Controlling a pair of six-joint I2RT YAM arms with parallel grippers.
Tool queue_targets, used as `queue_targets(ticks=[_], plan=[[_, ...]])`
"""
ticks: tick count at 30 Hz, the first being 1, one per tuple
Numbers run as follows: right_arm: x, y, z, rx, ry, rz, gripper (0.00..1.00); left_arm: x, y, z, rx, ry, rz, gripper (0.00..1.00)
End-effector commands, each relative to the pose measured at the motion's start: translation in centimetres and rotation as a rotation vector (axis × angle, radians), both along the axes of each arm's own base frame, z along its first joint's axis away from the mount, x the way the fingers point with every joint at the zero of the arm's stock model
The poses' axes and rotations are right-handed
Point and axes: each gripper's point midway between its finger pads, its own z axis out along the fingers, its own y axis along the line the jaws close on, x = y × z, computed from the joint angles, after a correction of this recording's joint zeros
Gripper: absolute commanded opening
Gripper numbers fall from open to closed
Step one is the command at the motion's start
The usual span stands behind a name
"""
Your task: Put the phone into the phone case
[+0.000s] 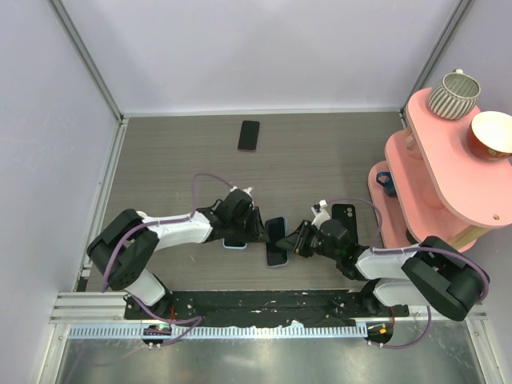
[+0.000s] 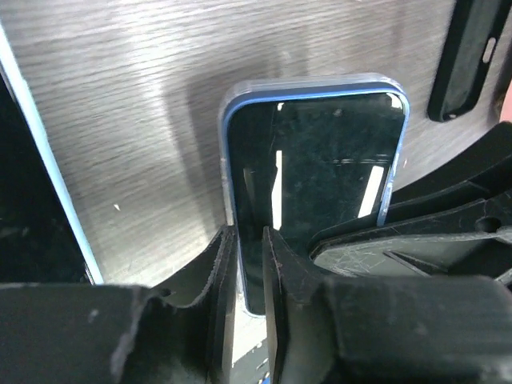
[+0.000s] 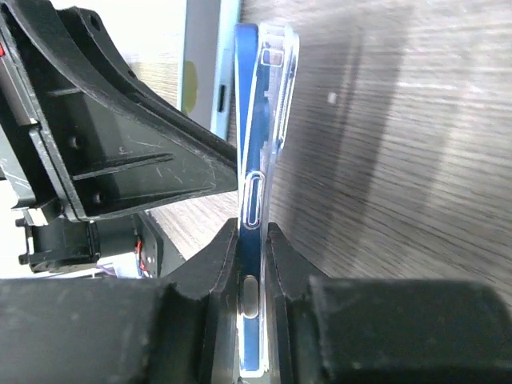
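**Phone** (image 1: pixel 276 240): dark glossy screen, blue-toned edge. It sits between the two claws, over the middle of the bench (image 1: pixel 176 152) near its front. It is inside the case (image 3: pixel 282 88) with the screen showing. In the left wrist view a clear rim runs round its far end and one long side.

**Case**: clear shell wrapped on the phone's back and edges.
- The far end looks seated.
- In the right wrist view the far corner appears to stand a little proud of the phone's back, so full seating is unconfirmed.
- The near end is hidden by fingers.

**Right claw** (image 3: pixel 252 236): closed down on phone and case together at the right long side, one finger on the screen side and one on the back.

**Left claw** (image 2: pixel 246 240): fingers drawn near together with a narrow gap between them, tips over the phone's screen. Whether it pinches anything or only presses cannot be told.

**Progress (judged)**: insertion is largely done. Outstanding: press home any unseated corner, lay the cased phone on the bench and let go.

**Other stock, not part of the work**:
- light-blue phone (image 1: pixel 234 243), under the left arm
- red-rimmed phone (image 1: pixel 249 135), far back on the bench
- black shell (image 1: pixel 344 214), beside the right arm
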Motion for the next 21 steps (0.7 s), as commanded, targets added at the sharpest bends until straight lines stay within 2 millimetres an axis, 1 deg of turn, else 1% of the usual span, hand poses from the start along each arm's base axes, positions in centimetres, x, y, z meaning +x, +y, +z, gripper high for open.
queue_targets(ticks=[1,2,3,4,5,6,7,8,9,10,11,12,13,14,15,16,17,18,19,20,21], plan=[[0.9,2.9,8.4,0.183,-0.239,0.103,0.01,0.6,-0.1,6.6,0.035,-0.115,-0.097,0.24],[0.8,2.8,9.2,0.195,-0.255,0.100,0.01,1.9,0.1,8.5,0.017,-0.144,-0.072,0.30],[0.9,2.8,9.6,0.196,-0.269,0.097,0.01,2.4,0.5,9.9,0.001,-0.164,-0.059,0.33],[0.9,2.7,10.1,0.204,-0.280,0.094,0.01,3.3,1.3,11.1,-0.011,-0.178,-0.035,0.36],[0.9,2.7,11.1,0.224,-0.304,0.093,0.01,3.7,1.8,11.8,-0.022,-0.187,-0.025,0.42],[0.8,2.7,11.5,0.230,-0.311,0.093,0.01,4.0,2.2,12.6,-0.034,-0.199,-0.018,0.46],[0.7,2.6,12.1,0.239,-0.326,0.100,0.01,4.3,3.2,14.0,-0.063,-0.218,-0.004,0.49],[0.7,2.7,12.9,0.255,-0.348,0.105,0.01,4.2,3.7,14.6,-0.076,-0.234,-0.011,0.55],[0.4,2.6,14.1,0.282,-0.378,0.110,0.01,4.1,4.0,15.3,-0.097,-0.249,-0.017,0.58],[0.2,2.6,14.9,0.304,-0.399,0.118,0.01,3.8,4.8,16.6,-0.134,-0.276,-0.021,0.61],[-0.2,2.6,16.0,0.335,-0.428,0.132,0.01,3.4,5.1,17.3,-0.156,-0.294,-0.031,0.65],[-0.5,2.4,17.3,0.365,-0.463,0.137,0.01,3.0,5.3,17.9,-0.180,-0.312,-0.040,0.68],[-0.7,2.3,17.9,0.384,-0.476,0.140,0.01,2.4,5.4,18.3,-0.210,-0.320,-0.058,0.69],[-1.2,2.2,19.1,0.416,-0.510,0.156,0.01,1.7,5.7,19.7,-0.246,-0.357,-0.067,0.73],[-1.6,2.0,20.1,0.442,-0.539,0.165,0.01,1.4,5.5,20.7,-0.288,-0.382,-0.077,0.73],[-1.8,1.9,20.8,0.461,-0.559,0.171,0.01,0.6,5.4,20.6,-0.321,-0.379,-0.096,0.74],[-2.1,1.8,21.8,0.484,-0.588,0.180,0.01,-0.6,5.1,21.4,-0.378,-0.381,-0.139,0.74],[-2.5,1.9,22.2,0.494,-0.601,0.197,0.01,-0.9,4.6,22.9,-0.455,-0.405,-0.150,0.74],[-2.7,1.9,22.6,0.501,-0.612,0.210,0.01,-1.4,4.5,22.2,-0.479,-0.385,-0.162,0.74],[-2.8,2.0,23.1,0.509,-0.626,0.221,0.01,-1.9,4.2,22.5,-0.518,-0.379,-0.186,0.74],[-3.3,2.2,23.3,0.519,-0.627,0.247,0.01,-1.9,3.9,23.4,-0.564,-0.400,-0.191,0.73]])
